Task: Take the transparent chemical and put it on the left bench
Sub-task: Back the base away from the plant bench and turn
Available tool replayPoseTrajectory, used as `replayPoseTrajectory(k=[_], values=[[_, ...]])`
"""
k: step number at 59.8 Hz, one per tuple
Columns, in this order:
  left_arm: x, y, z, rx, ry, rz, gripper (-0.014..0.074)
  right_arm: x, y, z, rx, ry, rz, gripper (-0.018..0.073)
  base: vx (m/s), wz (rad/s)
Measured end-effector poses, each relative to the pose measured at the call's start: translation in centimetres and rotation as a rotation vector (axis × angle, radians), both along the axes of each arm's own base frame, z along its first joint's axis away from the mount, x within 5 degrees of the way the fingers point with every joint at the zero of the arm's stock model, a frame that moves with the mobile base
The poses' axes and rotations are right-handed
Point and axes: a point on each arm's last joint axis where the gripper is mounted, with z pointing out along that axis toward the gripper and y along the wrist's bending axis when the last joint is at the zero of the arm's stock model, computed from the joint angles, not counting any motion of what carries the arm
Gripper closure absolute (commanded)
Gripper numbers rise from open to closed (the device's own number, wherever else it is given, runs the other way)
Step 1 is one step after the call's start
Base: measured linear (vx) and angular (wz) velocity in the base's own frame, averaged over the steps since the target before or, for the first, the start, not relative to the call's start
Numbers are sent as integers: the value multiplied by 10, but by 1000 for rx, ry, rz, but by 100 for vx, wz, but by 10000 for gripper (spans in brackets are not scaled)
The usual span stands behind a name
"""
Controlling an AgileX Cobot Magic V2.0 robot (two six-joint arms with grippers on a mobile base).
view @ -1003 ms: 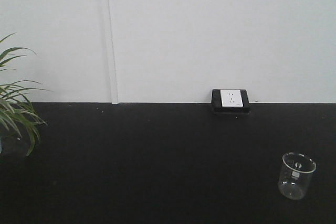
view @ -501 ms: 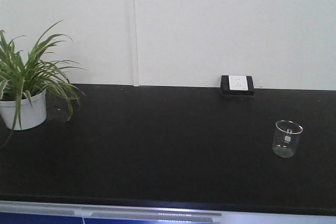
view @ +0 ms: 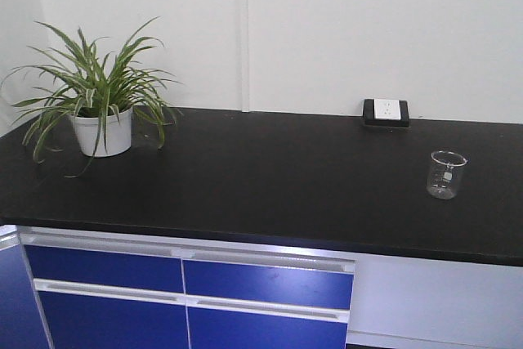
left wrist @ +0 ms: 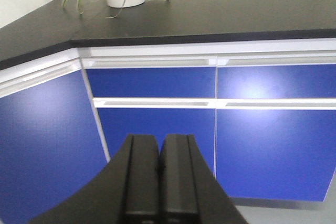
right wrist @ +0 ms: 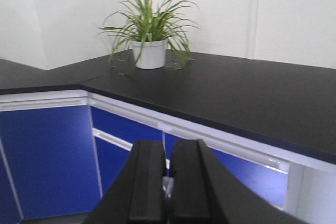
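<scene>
Beaker (view: 447, 174): clear, colourless glass with straight walls, a round open rim and a thicker, brighter base. The black top shows through it.
Beaker marks: a small white printed patch on the wall facing the front camera; the print is too small to read.
Beaker place: upright on the bench (view: 270, 177), towards its right end in the front view. It is about midway between the wall and the front edge, in front of the socket (view: 386, 112) and a little to its right, and well apart from the plant (view: 96, 91). Neither wrist view shows it.
Bench: a matt black top that turns a corner at its left end, seen in both wrist views.
Left fingers (left wrist: 142, 171): closed, the two black pads pressed flat together. They are in front of the blue fronts (view: 188, 279) and away from the beaker.
Right fingers (right wrist: 148, 182): closed, with only a thin slit between the pads. They are above bench height and point towards the plant corner.
Counts: one beaker; one plant in one white pot (view: 102, 132); one white socket on a black base at the wall; two pairs of fingers. The front view shows four blue fronts, two over two, plus a blue panel at the left corner.
</scene>
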Motion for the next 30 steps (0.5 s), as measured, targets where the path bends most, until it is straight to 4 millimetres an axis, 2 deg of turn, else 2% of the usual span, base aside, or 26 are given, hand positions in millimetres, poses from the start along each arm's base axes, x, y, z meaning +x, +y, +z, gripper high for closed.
replayPoseTrajectory(k=[14,30], values=[[0,0,0,0,0,0,600,0,0,0,0,-1,0,562,-28,39],[0,0,0,0,0,0,600,0,0,0,0,-1,0,562,-19,80]])
